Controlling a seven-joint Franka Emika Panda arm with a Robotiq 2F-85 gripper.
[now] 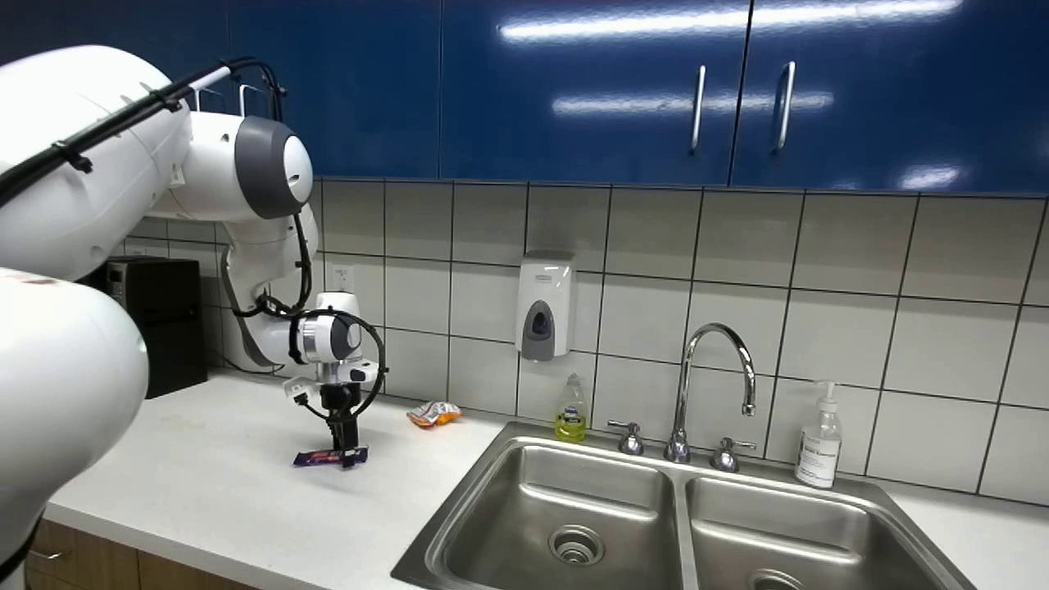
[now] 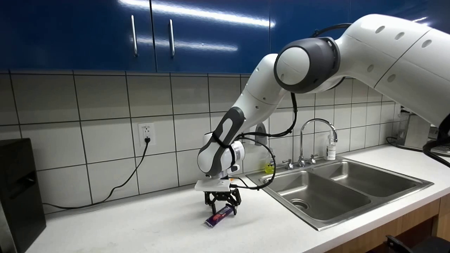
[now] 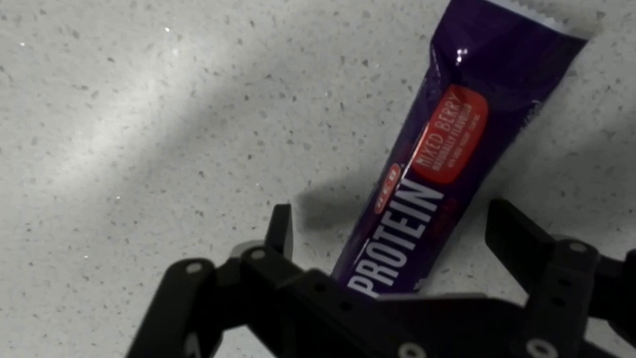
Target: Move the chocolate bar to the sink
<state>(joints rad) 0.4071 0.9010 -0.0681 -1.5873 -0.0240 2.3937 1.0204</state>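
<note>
— Where do we see the bar (image 3: 452,154)?
— Flat on the table (image 3: 149,174), apart from the sink (image 1: 684,524), slanting between the fingers (image 3: 516,238) with a gap on either side
— And do we hold it?
— We grip nothing; the fingers stand well spread
— How does it look to us?
— Dark purple and glossy, a red patch, white PROTEIN lettering
</note>
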